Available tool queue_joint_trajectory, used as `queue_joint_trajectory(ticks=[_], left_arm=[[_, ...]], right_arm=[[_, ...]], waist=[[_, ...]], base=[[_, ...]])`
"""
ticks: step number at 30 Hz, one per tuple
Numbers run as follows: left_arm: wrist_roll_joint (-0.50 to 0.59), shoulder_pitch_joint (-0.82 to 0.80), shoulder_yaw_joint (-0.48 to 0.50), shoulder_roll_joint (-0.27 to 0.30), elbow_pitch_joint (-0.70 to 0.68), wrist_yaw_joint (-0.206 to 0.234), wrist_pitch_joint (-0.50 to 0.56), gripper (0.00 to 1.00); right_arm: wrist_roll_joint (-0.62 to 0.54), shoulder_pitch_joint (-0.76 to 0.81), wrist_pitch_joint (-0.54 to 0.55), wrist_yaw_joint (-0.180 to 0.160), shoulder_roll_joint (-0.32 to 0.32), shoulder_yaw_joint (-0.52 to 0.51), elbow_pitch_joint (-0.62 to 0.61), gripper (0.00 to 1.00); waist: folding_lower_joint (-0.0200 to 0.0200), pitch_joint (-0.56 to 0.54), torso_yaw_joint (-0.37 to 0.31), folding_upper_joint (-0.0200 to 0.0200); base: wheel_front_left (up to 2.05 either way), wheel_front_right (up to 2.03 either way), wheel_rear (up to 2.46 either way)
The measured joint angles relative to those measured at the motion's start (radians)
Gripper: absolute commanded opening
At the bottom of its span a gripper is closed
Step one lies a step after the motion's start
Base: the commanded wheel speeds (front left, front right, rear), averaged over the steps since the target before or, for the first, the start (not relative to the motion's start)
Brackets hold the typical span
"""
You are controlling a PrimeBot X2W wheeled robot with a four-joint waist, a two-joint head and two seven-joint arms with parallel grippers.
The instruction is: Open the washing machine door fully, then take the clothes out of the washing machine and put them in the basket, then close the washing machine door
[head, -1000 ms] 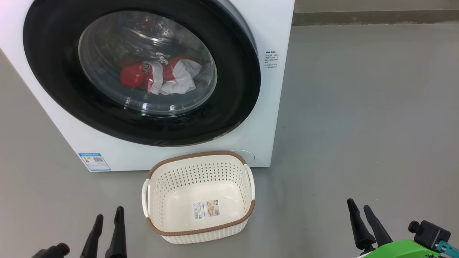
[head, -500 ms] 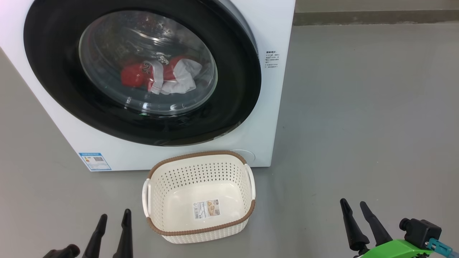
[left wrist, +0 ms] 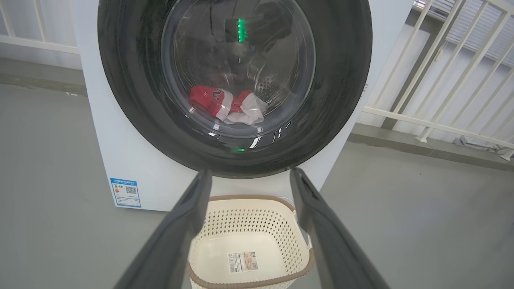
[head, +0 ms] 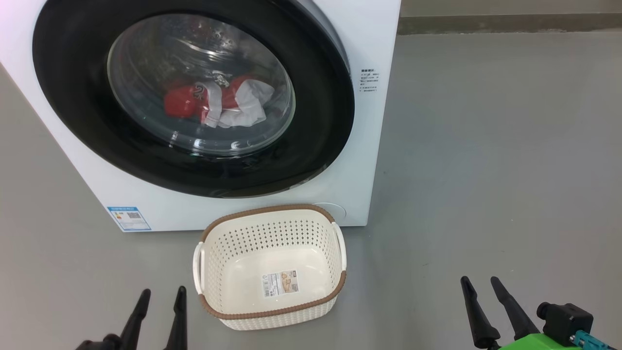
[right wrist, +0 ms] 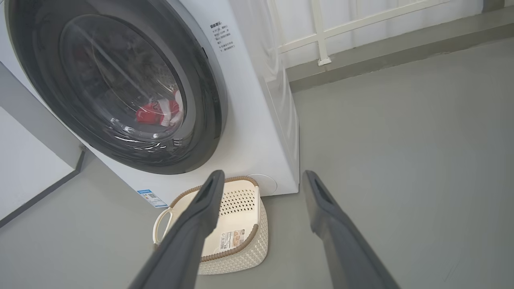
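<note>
The white washing machine (head: 369,121) fills the upper left of the head view. Its round black-rimmed washing machine door (head: 73,97) sits shut against the front. Behind the glass lie the red and white clothes (head: 214,104) on the drum floor; they also show in the wrist views as clothes (left wrist: 225,105) and clothes (right wrist: 158,112). The cream basket (head: 269,311) with a brown rim stands empty on the floor before the machine. My left gripper (head: 163,291) is open at the basket's lower left. My right gripper (head: 481,280) is open, far right of the basket. Both hold nothing.
Grey floor (head: 486,170) stretches right of the machine. A white railing (left wrist: 441,80) and low kerb (right wrist: 381,56) run behind and beside it. A blue label (head: 129,218) marks the machine's lower left corner.
My left gripper has shifted right toward the basket in the head view. The right gripper has edged slightly left and down. Door, clothes and basket are unmoved.
</note>
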Motion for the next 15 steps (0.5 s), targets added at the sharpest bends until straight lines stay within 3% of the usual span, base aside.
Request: queue_joint_trajectory(ticks=[15], left_arm=[[0.143,0.010,-0.012,0.006,0.007,0.000,-0.043,1.00]], right_arm=[[-0.169,0.017,-0.044,0.000,0.003,-0.029,-0.017,1.00]], waist=[[0.0000,0.000,0.000,0.0000]], base=[[0.00,0.00,0.00]])
